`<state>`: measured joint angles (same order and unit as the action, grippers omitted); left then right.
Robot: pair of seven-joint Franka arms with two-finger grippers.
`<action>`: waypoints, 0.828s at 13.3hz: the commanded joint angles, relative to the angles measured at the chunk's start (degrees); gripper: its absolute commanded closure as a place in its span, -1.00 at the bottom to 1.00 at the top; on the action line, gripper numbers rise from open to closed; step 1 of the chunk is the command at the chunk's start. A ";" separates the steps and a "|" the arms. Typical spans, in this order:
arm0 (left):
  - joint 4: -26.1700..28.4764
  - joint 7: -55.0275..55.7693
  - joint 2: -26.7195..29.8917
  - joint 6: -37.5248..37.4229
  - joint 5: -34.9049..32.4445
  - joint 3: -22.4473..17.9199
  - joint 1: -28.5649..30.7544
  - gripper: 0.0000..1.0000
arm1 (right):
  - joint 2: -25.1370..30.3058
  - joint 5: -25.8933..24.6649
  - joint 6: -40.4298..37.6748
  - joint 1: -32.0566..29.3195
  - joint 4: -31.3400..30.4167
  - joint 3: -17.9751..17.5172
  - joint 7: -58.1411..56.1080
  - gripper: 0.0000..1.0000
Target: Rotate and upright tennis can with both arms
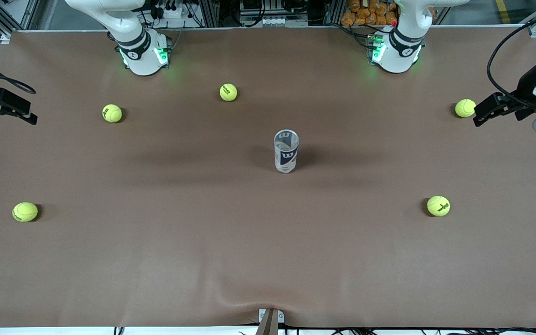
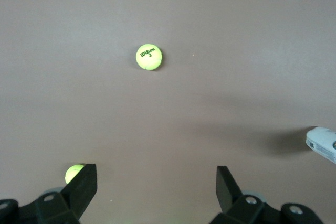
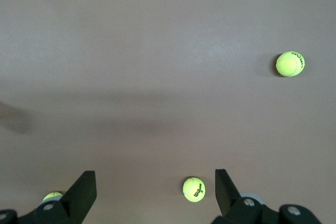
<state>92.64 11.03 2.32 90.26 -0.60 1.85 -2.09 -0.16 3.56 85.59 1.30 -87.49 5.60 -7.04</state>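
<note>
From the front, the can (image 1: 286, 151) stands upright near the middle of the brown table (image 1: 203, 260), its open rim facing up and the "W" label toward the camera. Five balls lie well apart around it: one (image 1: 228, 92) near the right arm's base, one (image 1: 112, 113) a little nearer the camera toward that same end, one (image 1: 25, 211) nearer still at that end, one (image 1: 465, 108) at the left arm's end, and one (image 1: 438, 205) nearer the camera at that end. A ball lies between each arm and the can. The right gripper (image 1: 10, 109) hangs at the table's edge at the right arm's end, partly cut off by the frame; the left gripper (image 1: 486, 111) hangs just beside the ball at its own end, its wrist cut off too. In the left wrist view, the left gripper (image 2: 156, 187) has its fingers spread wide over bare table, with a ball (image 2: 149, 56) ahead, another (image 2: 74, 173) half hidden by one finger, and a sliver of the can (image 2: 322, 142) at the frame's edge (only its bottom end shows). In the right wrist view, the right gripper (image 3: 155, 188) is likewise spread wide, holding nothing; a ball (image 3: 193, 189) lies between its fingers' line, one (image 3: 290, 63) farther off, one (image 3: 52, 196) mostly hidden by a finger.
</note>
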 commanded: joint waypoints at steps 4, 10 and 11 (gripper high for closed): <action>-0.53 -0.57 -0.30 0.27 0.86 -1.06 -1.26 -1.00 | 0.68 -0.39 -4.73 0.19 0.65 -0.06 -0.08 -1.00; -1.23 -2.07 -0.21 -0.95 1.48 -1.76 -1.25 -1.00 | 1.74 -1.80 -4.99 1.33 0.12 -0.06 0.54 -1.00; -1.32 -2.16 -0.38 -1.40 1.39 -1.76 -1.43 -1.00 | 1.91 -2.15 -4.99 1.51 0.12 -0.07 0.45 -1.00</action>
<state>92.14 10.17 2.11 90.15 -0.19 0.73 -2.86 0.68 2.93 81.33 2.06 -87.27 5.54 -7.08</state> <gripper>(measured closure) 0.000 0.000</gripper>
